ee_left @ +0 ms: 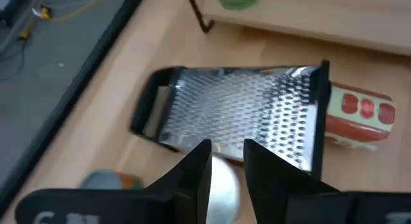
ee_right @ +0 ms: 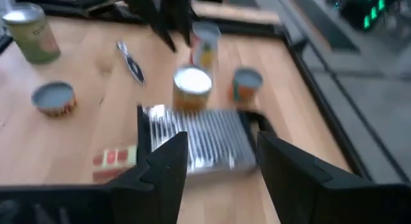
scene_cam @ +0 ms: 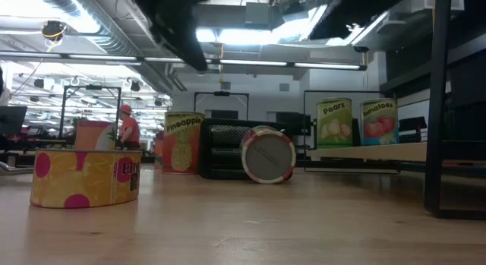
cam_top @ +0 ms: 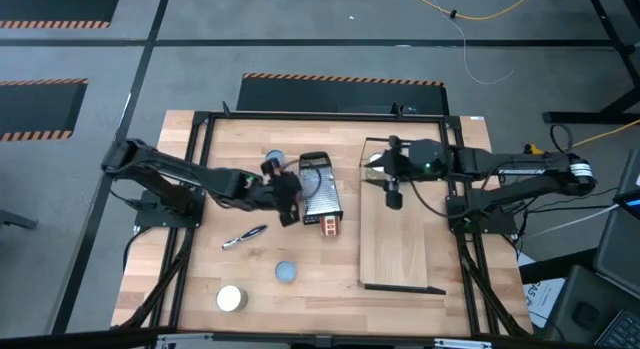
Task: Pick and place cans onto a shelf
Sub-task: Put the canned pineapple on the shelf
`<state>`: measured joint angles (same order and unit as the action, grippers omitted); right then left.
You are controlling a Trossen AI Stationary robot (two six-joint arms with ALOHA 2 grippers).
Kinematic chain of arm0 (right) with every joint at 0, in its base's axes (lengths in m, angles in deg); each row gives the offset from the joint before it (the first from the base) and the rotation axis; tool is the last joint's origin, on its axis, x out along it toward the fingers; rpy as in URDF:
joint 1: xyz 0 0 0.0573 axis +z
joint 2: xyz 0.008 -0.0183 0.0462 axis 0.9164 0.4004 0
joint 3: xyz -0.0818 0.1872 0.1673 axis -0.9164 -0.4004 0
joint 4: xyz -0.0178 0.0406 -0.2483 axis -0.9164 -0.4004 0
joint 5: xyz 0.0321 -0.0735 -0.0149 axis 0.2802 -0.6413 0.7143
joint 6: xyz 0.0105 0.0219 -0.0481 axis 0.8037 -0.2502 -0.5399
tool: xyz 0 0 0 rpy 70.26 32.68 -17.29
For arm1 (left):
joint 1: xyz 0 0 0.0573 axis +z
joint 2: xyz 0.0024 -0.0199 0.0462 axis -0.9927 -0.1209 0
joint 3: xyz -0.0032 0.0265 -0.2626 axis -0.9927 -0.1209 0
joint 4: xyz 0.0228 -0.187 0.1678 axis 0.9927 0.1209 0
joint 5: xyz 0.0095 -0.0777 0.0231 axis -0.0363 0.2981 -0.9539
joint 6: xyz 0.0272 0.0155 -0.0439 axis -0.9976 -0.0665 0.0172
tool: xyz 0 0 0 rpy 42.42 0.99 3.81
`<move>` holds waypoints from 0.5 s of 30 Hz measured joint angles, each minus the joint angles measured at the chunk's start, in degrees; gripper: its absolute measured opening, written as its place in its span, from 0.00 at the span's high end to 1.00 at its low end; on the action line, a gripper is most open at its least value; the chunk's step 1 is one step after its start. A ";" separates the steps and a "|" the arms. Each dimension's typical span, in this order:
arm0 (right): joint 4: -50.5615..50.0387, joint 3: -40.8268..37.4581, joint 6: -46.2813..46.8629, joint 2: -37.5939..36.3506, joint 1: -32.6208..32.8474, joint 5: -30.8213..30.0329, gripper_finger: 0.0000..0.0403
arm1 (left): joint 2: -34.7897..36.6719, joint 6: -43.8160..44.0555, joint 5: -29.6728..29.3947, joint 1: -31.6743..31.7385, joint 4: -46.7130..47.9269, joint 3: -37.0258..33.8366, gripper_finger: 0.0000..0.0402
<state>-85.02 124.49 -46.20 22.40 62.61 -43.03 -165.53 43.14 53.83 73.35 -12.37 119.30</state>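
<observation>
My left gripper (cam_top: 288, 201) hovers open beside the near end of the metal grater (cam_top: 320, 189). In its wrist view the fingertips (ee_left: 227, 163) stand over a silver-topped can (ee_left: 221, 185), which stands on the table below them. The low view shows this gripper (scene_cam: 194, 52) well above the can tops. My right gripper (cam_top: 392, 194) is open and empty (ee_right: 225, 166) over the far end of the shelf (cam_top: 402, 239). Two cans, Pears (scene_cam: 334, 122) and Tomatoes (scene_cam: 378, 121), stand on the shelf. A red can (cam_top: 330, 226) lies on its side by the grater.
A Pineapple can (scene_cam: 182, 141) stands left of the grater. A blue-topped tin (cam_top: 284, 272) and a cream-topped can (cam_top: 231, 299) stand near the front edge. A slim silver tool (cam_top: 245, 236) lies left of the red can. The near half of the shelf is bare.
</observation>
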 joint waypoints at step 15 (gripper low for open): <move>15.05 11.96 -7.84 26.81 -0.48 6.44 0.58 | 19.07 -2.23 0.46 0.05 12.79 0.07 0.79</move>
<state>-69.97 136.45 -54.04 49.21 62.13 -36.60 -146.46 40.91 54.30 73.40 0.42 119.38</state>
